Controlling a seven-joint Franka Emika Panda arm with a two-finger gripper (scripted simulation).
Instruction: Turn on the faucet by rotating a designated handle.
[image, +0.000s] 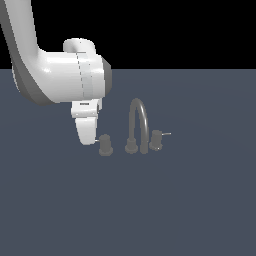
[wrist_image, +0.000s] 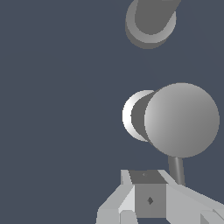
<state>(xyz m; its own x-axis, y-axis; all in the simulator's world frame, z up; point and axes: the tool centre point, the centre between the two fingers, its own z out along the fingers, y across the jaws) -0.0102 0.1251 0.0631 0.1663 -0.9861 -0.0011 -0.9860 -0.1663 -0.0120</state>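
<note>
Gripper (wrist_image: 151, 199) sits right by the handle (image: 105, 144), its tip at the thin lever; honestly can't tell if the claw's spread or pinched. I'd push sideways on the lever's end, not the knob body. Count: two knobs, one spout. Farther right, the faucet (image: 138, 125) arches beside the twin knob (image: 157, 140).

Gripper (image: 88, 134): lowered just left of the handle (image: 105, 145), jaw state unclear.
Faucet (image: 138, 127): arched spout between 2 knobs.
Twin knob (image: 157, 140): right, lever pointing right.
</note>
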